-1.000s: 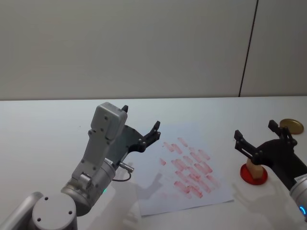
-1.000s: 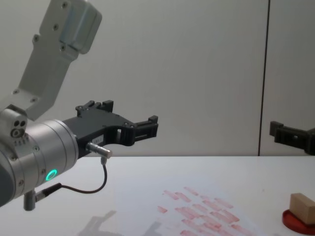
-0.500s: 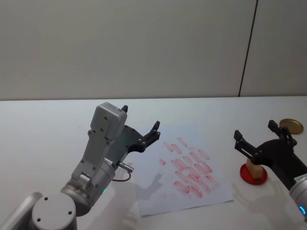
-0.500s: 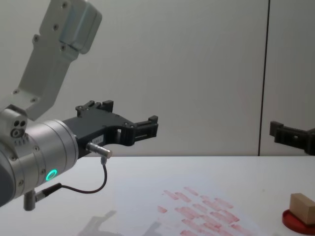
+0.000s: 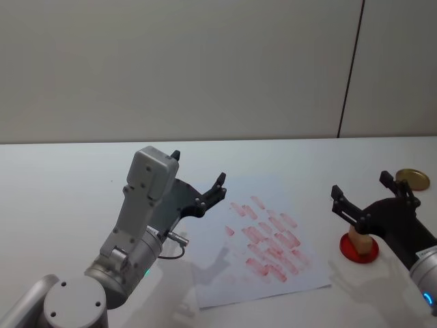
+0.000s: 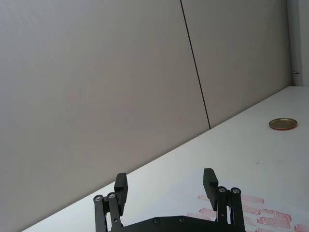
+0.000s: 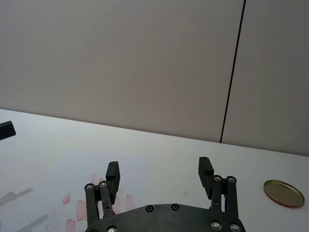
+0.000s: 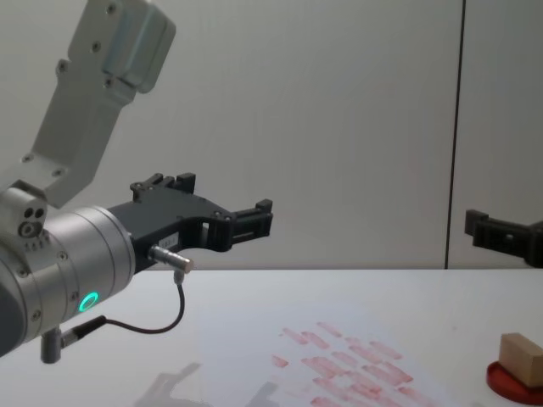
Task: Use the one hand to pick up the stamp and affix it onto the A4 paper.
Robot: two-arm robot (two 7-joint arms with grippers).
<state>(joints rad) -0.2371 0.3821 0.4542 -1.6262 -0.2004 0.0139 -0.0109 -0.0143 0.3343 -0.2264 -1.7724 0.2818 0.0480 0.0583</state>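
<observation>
Though seemingly clear of the stamp (image 5: 359,239), hovers above it with the right gripper (image 5: 360,184) spread wide and empty. Has the stamp standing on the red pad (image 5: 349,251), just right of the paper (image 5: 232,277). Holds the left gripper (image 5: 198,168) raised by the paper's left edge, likewise wide apart, gripping nothing. Shows a brass lid (image 5: 413,179) farther right of the paper.

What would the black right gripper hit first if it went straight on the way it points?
Probably just the grey wall: the black right gripper points about level above the white table. The tan wooden stamp on the round red ink pad sits below that line.
</observation>
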